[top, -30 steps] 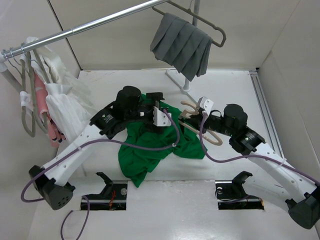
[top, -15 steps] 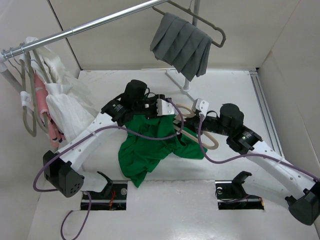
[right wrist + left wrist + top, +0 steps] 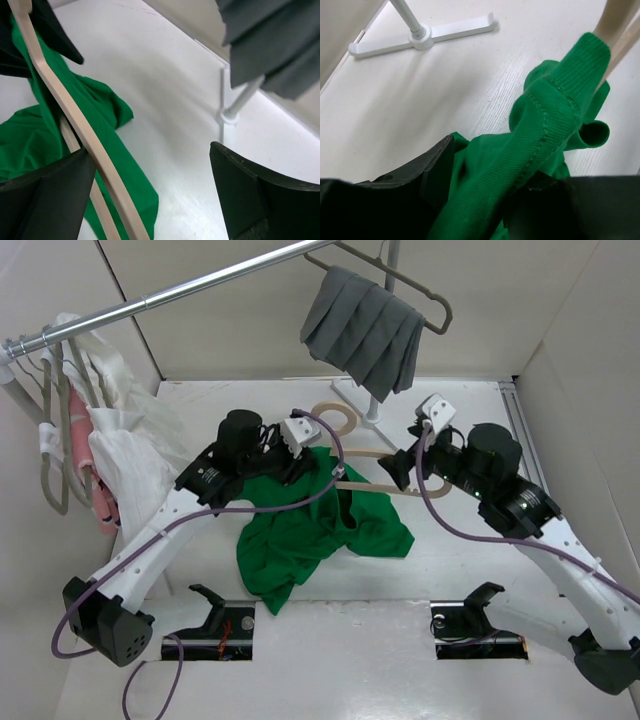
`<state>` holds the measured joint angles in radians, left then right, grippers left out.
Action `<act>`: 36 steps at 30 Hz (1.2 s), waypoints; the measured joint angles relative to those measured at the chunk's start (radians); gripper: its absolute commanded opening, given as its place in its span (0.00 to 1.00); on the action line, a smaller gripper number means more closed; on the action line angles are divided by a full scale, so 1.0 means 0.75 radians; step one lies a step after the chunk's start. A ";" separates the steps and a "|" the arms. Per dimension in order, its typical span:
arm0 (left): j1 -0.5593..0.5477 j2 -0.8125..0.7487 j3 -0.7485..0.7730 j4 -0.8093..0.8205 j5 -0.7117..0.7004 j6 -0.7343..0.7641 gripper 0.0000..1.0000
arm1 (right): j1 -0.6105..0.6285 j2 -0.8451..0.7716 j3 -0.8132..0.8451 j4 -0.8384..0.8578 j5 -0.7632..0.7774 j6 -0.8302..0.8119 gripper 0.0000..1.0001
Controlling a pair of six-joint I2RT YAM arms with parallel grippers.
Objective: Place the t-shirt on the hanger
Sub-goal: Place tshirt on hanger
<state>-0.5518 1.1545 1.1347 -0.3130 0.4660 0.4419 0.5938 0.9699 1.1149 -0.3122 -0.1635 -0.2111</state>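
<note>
**Collar pinched by left, right jaws wide at hanger**

Left gripper was closed down on a fold of the shirt; the ribbed collar ran up out of the jaws, taut, towards the hanger. Right gripper stood fully open. One hanger arm passed between its fingers, close to the left one, but nothing was clamped. Whether the arm rested on that finger could not be told.

The collar was lifted, and the rest of the shirt lay bunched on the table between the two arms. The hanger sat at the shirt's far edge, with its hook loop pointing away from the robot. The collar rib touched the near hanger arm. Whether that arm had entered the neck opening was not clear.

Handling, judged:
- Shirt: light, limp knit. It stretches and sags, so it should drape rather than hold a shape. The rib is the firmest part and the best place to grip, and it should be spread to open the neck.
- Hanger: stiff, slim and smooth, so it is likely to slide or tip unless pinched. Best held near the base of the hook, which keeps both arms free.
</note>
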 measured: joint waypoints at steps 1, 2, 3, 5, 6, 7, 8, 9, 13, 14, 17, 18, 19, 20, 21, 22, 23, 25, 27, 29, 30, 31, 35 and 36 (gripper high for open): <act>-0.001 -0.019 -0.020 0.019 -0.012 -0.048 0.00 | 0.000 -0.025 0.010 -0.043 0.038 0.017 0.95; -0.001 -0.024 -0.025 0.022 -0.016 -0.064 0.00 | 0.000 -0.054 0.013 -0.083 0.073 0.043 0.94; -0.001 -0.034 -0.039 0.038 -0.029 -0.090 0.00 | 0.000 -0.083 0.013 -0.127 0.107 0.073 0.92; -0.006 -0.045 -0.063 0.050 -0.042 -0.126 0.00 | 0.000 -0.149 -0.005 -0.186 0.144 0.146 0.83; -0.007 -0.046 -0.070 0.050 -0.046 -0.135 0.00 | 0.000 -0.182 -0.025 -0.205 0.148 0.181 0.77; -0.009 -0.046 -0.076 0.049 -0.053 -0.136 0.00 | 0.000 -0.226 -0.067 -0.204 0.139 0.220 0.72; -0.010 -0.046 -0.082 0.044 -0.062 -0.135 0.00 | 0.000 -0.275 -0.122 -0.200 0.126 0.265 0.66; -0.010 -0.046 -0.087 0.022 -0.068 -0.136 0.00 | 0.000 -0.316 -0.178 -0.195 0.110 0.314 0.61; -0.022 -0.046 -0.100 -0.028 -0.084 -0.159 0.00 | 0.043 -0.421 -0.264 -0.207 0.126 0.451 0.70; -0.023 -0.048 -0.100 -0.034 -0.085 -0.173 0.00 | 0.058 -0.437 -0.255 -0.232 0.177 0.472 0.74; -0.011 -0.072 -0.100 -0.047 -0.143 -0.259 0.00 | 0.064 -0.499 -0.167 -0.378 0.454 0.492 0.89; -0.005 -0.083 -0.102 -0.046 -0.165 -0.278 0.00 | 0.063 -0.505 -0.123 -0.430 0.534 0.485 0.91; 0.005 -0.096 -0.105 -0.046 -0.175 -0.291 0.00 | 0.063 -0.509 -0.059 -0.490 0.609 0.476 0.99; 0.009 -0.108 -0.109 -0.048 -0.188 -0.301 0.00 | 0.063 -0.503 0.009 -0.532 0.667 0.468 0.99; 0.010 -0.120 -0.117 -0.043 -0.198 -0.310 0.00 | 0.063 -0.488 0.073 -0.567 0.711 0.458 0.99; 0.009 -0.132 -0.125 -0.042 -0.203 -0.319 0.00 | 0.063 -0.469 0.128 -0.592 0.743 0.451 0.99; 0.009 -0.141 -0.132 -0.045 -0.205 -0.326 0.00 | 0.063 -0.451 0.160 -0.599 0.757 0.450 0.97; 0.009 -0.156 -0.145 -0.038 -0.210 -0.339 0.00 | 0.062 -0.426 0.148 -0.584 0.734 0.452 0.93; 0.009 -0.162 -0.153 -0.038 -0.213 -0.355 0.00 | 0.062 -0.418 0.034 -0.543 0.662 0.478 0.78; 0.009 -0.162 -0.153 -0.036 -0.215 -0.368 0.00 | 0.075 -0.420 -0.192 -0.408 0.550 0.544 0.68; 0.009 -0.162 -0.153 -0.037 -0.215 -0.373 0.00 | 0.090 -0.423 -0.310 -0.349 0.502 0.586 0.59; 0.009 -0.162 -0.153 -0.036 -0.215 -0.378 0.00 | 0.117 -0.419 -0.425 -0.289 0.464 0.627 0.55; 0.009 -0.159 -0.153 -0.036 -0.241 -0.403 0.00 | 0.282 -0.419 -0.645 -0.172 0.443 0.723 0.63; 0.010 -0.154 -0.153 -0.033 -0.247 -0.408 0.00 | 0.322 -0.417 -0.644 -0.135 0.461 0.729 0.67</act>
<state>-0.5446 1.0389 1.0203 -0.3378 0.2810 0.1356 0.8352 0.6571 0.6319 -0.4133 0.1822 0.3355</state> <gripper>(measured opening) 0.346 0.610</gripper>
